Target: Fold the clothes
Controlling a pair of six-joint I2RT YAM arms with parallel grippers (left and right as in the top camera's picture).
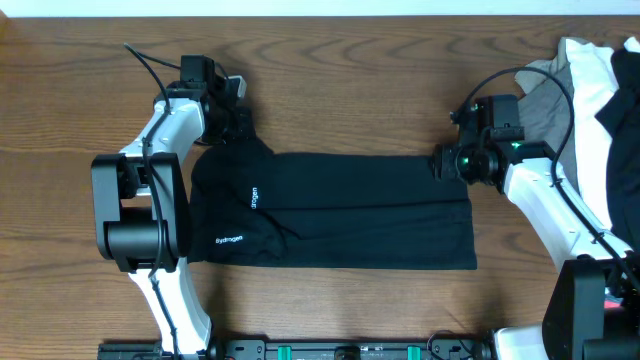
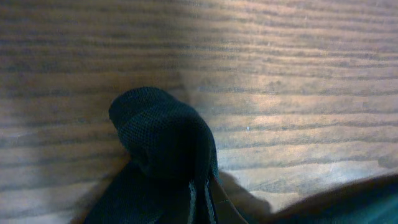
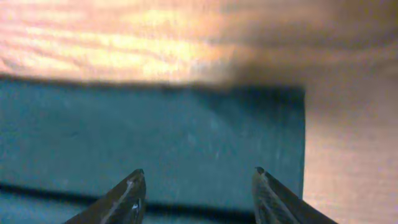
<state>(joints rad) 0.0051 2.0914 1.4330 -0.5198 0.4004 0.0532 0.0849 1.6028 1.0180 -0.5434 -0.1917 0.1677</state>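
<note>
A large black garment (image 1: 340, 210) with small white lettering lies folded into a wide rectangle in the middle of the table. My left gripper (image 1: 238, 128) is at its far left corner, shut on a bunched bit of the black fabric (image 2: 168, 137). My right gripper (image 1: 447, 160) hovers open over the garment's far right corner, and its fingers (image 3: 198, 177) straddle flat black cloth (image 3: 155, 137) with nothing between them.
A pile of other clothes (image 1: 590, 80), white, grey and black, lies at the far right edge of the table behind my right arm. The wooden table (image 1: 330, 90) runs all round the garment.
</note>
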